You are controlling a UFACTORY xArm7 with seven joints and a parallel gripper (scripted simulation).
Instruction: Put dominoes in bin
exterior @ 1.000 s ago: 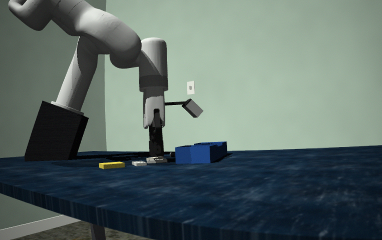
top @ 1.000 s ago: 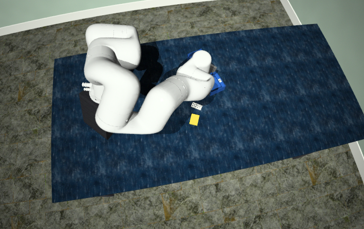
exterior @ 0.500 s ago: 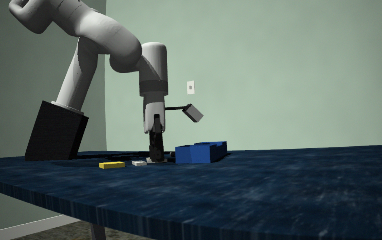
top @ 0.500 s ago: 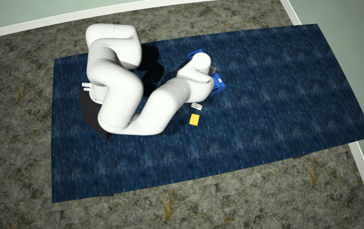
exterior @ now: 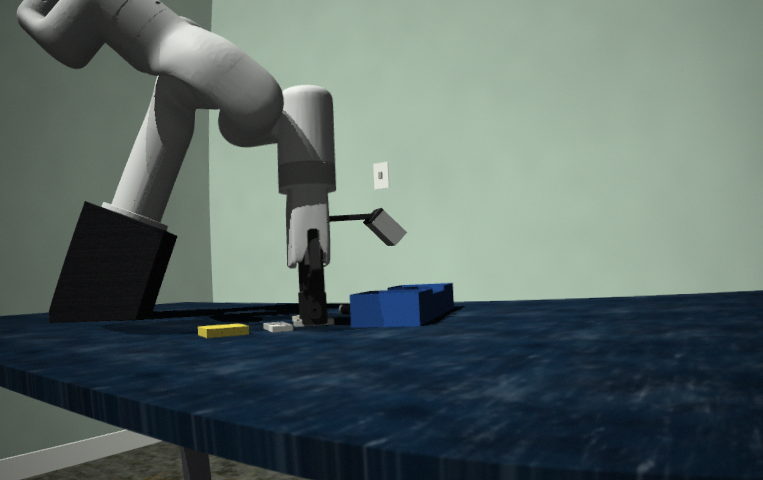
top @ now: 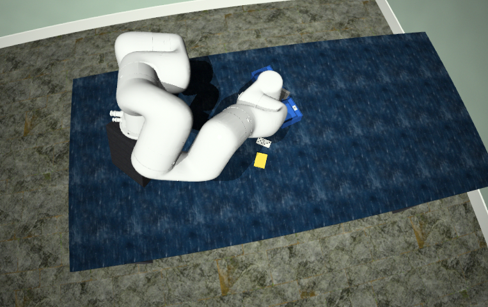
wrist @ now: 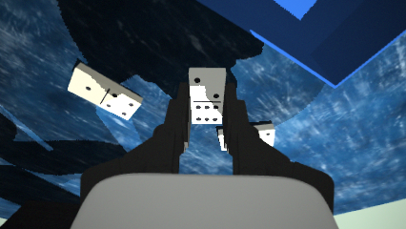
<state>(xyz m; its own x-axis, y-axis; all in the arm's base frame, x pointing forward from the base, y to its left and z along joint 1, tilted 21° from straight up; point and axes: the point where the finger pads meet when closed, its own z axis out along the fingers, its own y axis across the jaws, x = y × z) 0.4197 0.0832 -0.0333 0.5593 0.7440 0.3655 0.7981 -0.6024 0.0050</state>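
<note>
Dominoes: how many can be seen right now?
3. One domino sits between the tool's fingers, a second lies to its left in the wrist view, a third shows partly behind the right finger. More may be hidden under the arm.

The pincer (wrist: 206, 112) stands low over the surface (exterior: 492, 368), its fingers on either side of a domino (wrist: 206, 97) that lies flat between them. In the wrist view a second domino (wrist: 105, 93) lies to the left, well apart, and a third domino (wrist: 267, 134) lies just right of the fingers, partly hidden behind one. The bins (exterior: 400, 304) stand just beyond the pincer, side by side. From above, a domino (top: 263, 142) lies beside the arm's forearm, and a flat block (top: 260, 160) lies just before it, nearer the surface's front edge. The arm's base (exterior: 108, 264) stands at the back left of the surface.
</note>
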